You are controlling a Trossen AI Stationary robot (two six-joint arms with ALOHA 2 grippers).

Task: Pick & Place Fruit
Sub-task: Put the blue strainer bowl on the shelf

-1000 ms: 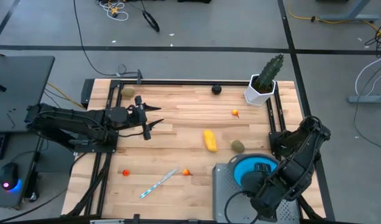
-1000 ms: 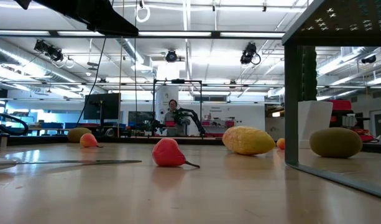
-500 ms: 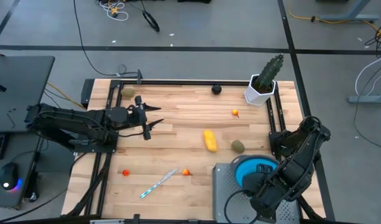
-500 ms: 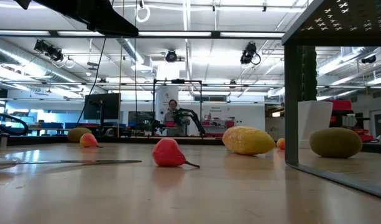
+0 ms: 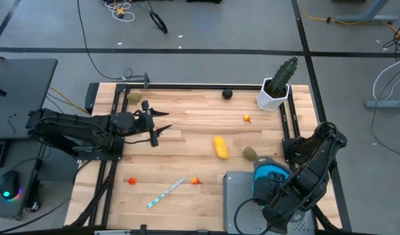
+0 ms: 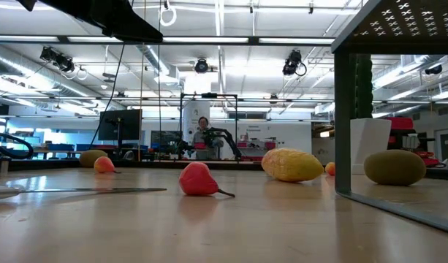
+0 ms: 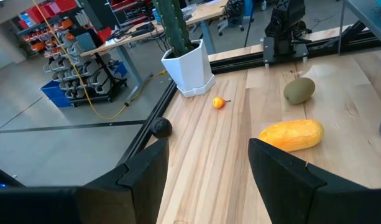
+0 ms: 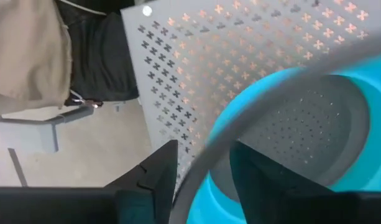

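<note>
The yellow oblong fruit (image 5: 219, 147) and the olive-brown oval (image 5: 250, 153) lie mid-table; they also show in the left wrist view, yellow (image 7: 291, 134) and olive (image 7: 299, 90). The black ball (image 5: 227, 93) lies at the far edge. Tiny orange-red pieces lie at far right (image 5: 247, 118) and near the front (image 5: 196, 180), (image 5: 132, 181). My left gripper (image 5: 157, 124) is open and empty above the table's left part. My right gripper (image 8: 204, 168) is at a blue bowl (image 5: 273, 173) on the grey perforated tray (image 5: 235, 196). My right gripper has the blue bowl's rim (image 8: 240, 134) between its fingers, one finger inside the bowl and one outside. The fingers come from above, pointing down. The bowl stays over the grey tray; I cannot tell whether it is lifted clear.
A green cactus in a white pot (image 5: 276, 88) stands at the far right corner. A thin white-and-blue stick (image 5: 167, 192) lies near the front edge. Another olive piece (image 5: 134, 97) lies at the far left. The tray stands raised on legs (image 6: 343, 124). Black rails edge the table.
The blue bowl has tipped as my right gripper opened, nearly in place.
</note>
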